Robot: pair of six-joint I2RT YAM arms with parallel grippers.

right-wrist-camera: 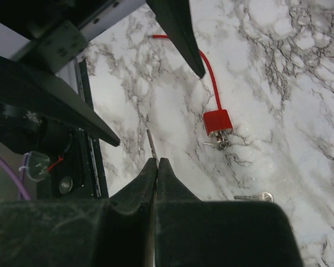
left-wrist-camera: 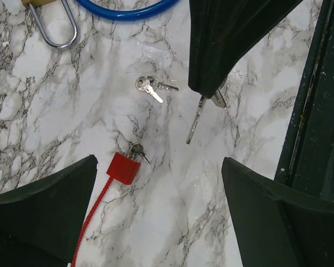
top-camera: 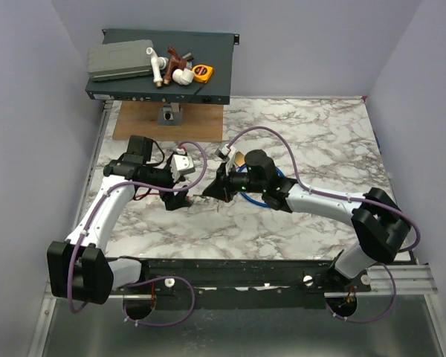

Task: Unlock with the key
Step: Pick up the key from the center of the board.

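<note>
The left gripper hangs over the marble table, fingers spread wide, and the red cable lock lies just ahead of its gap. Beyond the lock, the right gripper pinches a long silver key. Another key lies touching the lock, ungrasped.

Place: robot lab cell | marble-print table | plain walls | rack-mount unit

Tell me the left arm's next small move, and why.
Probably close the left gripper on the silver key: the right gripper, shut on it, holds it out before the left gripper's open jaws.
</note>
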